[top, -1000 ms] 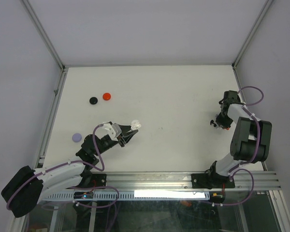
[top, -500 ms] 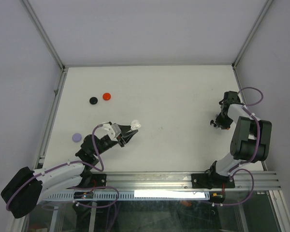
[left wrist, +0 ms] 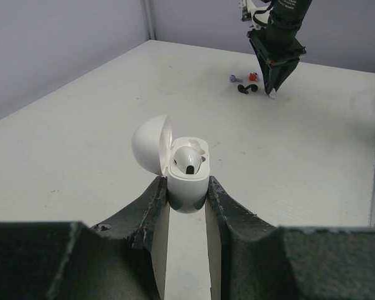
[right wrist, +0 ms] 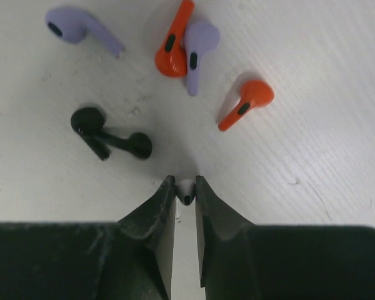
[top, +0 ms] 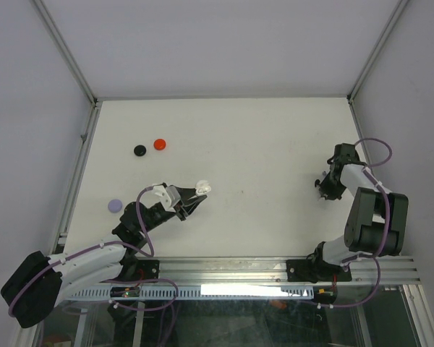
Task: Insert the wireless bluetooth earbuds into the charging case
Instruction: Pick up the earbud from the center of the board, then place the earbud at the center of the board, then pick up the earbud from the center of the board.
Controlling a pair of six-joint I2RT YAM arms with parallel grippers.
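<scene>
**Two small glossy pieces, each pinched in its own grip**

Both task items are hard, smooth plastic, very light, and likely to squirt out of a pinch that lands off-centre. The charging case (left wrist: 187,181) looks rigid enough for a firm squeeze across its rounded lower body, which leaves its hinged lid (left wrist: 149,142) free. That is where the left fingers (left wrist: 149,212) are clenched on it, nearly closed, holding it upright with the lid swung open to the left. One seated earbud (left wrist: 189,160) fills the nearer socket. From this angle I cannot tell whether the other socket is vacant.

The right fingers (right wrist: 157,212) are drawn almost together and grasp a white earbud (right wrist: 186,189) at their very tips. Only a sliver of it shows, so its orientation is unclear. A piece this tiny is probably best held by the stem, leaving the bulb free to drop into its socket. Whether it is clear of the surface (right wrist: 312,75) cannot be judged.

Loose on that surface just beyond lie a purple earbud (right wrist: 81,28), an orange one (right wrist: 174,47) touching a second purple one (right wrist: 197,47), another orange one (right wrist: 245,101) and a black pair (right wrist: 109,139). The overhead view shows the case well apart from the held earbud.
</scene>
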